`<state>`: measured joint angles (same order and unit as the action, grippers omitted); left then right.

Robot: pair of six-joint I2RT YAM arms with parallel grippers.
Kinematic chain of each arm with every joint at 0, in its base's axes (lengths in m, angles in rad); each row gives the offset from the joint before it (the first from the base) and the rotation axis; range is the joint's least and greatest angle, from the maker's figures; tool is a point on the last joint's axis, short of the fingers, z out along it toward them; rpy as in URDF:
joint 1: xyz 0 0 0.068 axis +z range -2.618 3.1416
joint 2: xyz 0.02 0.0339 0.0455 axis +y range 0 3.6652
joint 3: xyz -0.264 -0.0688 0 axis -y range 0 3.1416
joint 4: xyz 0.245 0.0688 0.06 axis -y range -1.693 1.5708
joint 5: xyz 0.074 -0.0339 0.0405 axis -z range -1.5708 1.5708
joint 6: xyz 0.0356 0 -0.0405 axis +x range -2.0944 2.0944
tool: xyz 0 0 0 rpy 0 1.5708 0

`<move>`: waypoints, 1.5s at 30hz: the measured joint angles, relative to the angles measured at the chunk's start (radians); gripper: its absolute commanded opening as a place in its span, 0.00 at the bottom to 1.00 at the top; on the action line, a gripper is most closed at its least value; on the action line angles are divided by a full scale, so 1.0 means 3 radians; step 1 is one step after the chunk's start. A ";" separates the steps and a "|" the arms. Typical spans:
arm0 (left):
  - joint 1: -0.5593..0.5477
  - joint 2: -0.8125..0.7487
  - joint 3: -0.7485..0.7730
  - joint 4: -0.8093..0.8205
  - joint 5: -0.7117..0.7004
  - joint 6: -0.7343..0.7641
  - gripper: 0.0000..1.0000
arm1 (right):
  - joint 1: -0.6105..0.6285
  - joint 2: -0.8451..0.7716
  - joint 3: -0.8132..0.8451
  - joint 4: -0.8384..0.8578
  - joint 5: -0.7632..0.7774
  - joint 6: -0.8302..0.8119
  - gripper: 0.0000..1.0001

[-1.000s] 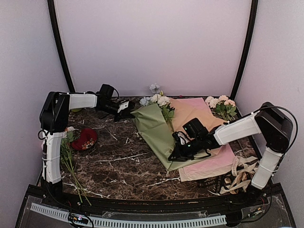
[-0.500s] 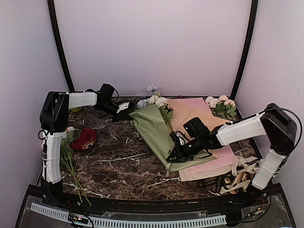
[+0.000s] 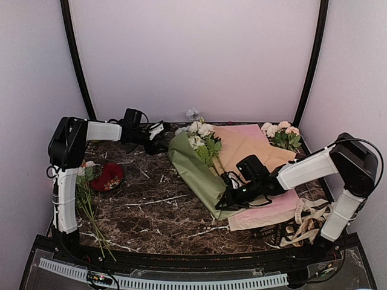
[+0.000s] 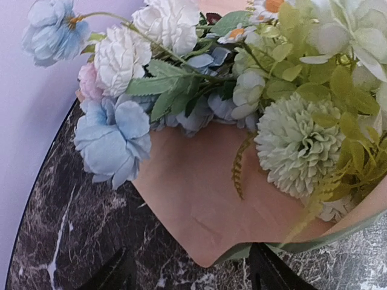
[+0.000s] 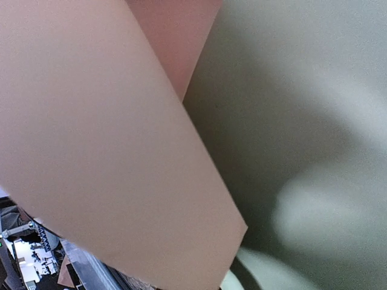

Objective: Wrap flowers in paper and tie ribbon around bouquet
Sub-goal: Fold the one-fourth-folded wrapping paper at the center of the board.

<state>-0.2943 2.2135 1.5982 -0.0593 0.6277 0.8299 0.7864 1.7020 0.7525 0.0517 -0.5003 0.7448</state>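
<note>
We see the paper (image 3: 193,170) at the middle of the table (image 3: 151,208), the flowers (image 3: 199,136) on its far end, other sheets (image 3: 249,142) under its right side; a bowl (image 3: 109,176) and loose stems (image 3: 89,212) by the left edge; a second bunch (image 3: 281,134) at the far right corner; the ribbon (image 3: 270,232) at the near right corner.

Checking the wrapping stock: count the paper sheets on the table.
3: the creased sage-green sheet at centre, the tan kraft sheet right of it, and the pink sheet showing beneath the kraft. Others may be hidden underneath.
</note>
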 measured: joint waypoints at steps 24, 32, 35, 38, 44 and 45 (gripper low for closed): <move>-0.0189 -0.0434 0.0046 -0.0734 0.1391 0.0434 0.74 | 0.0000 -0.0003 0.0015 -0.0028 0.0014 -0.0037 0.00; -0.0240 -0.0431 0.0234 -0.1204 0.1507 0.0690 0.12 | 0.0000 -0.0041 0.0015 -0.0070 0.0062 -0.0039 0.00; -0.0252 -0.0422 0.0282 -0.1199 0.1507 0.0645 0.00 | 0.0000 -0.0042 0.0017 -0.0086 0.0085 -0.0039 0.00; -0.0261 -0.0409 0.0286 -0.0984 0.1470 0.0385 0.00 | 0.0000 -0.0074 0.0019 -0.0118 0.0123 -0.0039 0.00; -0.0347 -0.0374 0.0130 -0.0051 0.1022 -0.0376 0.00 | 0.0000 -0.0212 0.0046 -0.0179 0.0261 -0.0032 0.00; -0.0378 -0.0357 0.0113 0.0065 0.0928 -0.0445 0.00 | 0.0000 -0.0230 0.0046 -0.0179 0.0275 -0.0023 0.00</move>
<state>-0.4076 2.1063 1.6321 -0.0399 0.9062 0.6964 0.7864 1.6329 0.7662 -0.0021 -0.4179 0.7380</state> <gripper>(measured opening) 0.005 0.004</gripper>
